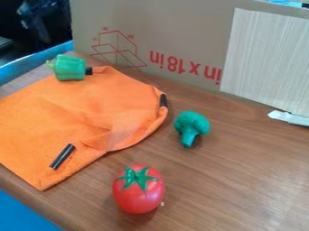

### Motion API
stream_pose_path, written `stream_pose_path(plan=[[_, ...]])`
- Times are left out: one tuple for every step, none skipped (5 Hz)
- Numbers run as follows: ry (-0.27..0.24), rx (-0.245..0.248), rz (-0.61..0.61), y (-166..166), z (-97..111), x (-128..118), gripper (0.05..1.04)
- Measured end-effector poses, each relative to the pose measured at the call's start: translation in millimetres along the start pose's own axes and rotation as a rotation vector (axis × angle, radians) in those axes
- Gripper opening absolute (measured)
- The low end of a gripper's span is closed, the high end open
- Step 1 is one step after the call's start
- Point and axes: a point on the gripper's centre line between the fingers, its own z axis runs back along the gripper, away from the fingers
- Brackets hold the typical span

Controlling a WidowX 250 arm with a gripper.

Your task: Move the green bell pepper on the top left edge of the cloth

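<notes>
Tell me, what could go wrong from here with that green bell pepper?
The glossy green bell pepper lies right at the upper edge of the orange fabric cloth, so a nudge might roll it off. The cloth is rumpled, so a tug could shift the pepper. The brown cardboard panel stands close by and might get bumped.

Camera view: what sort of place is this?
Probably a tabletop test area, perhaps in a lab: a toy-like tomato and an orange cloth on a wood-grain table, with a cardboard panel standing behind.
</notes>
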Motion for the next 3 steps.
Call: stream_pose_path(plan=[[0.011,0.019,-0.098,-8.2,32.1,-0.5,1.000],[0.036,0.071,-0.215,-11.4,44.6,-18.6,1.000],[0.013,0.105,-0.319,-11.7,62.2,-29.6,1.000]])
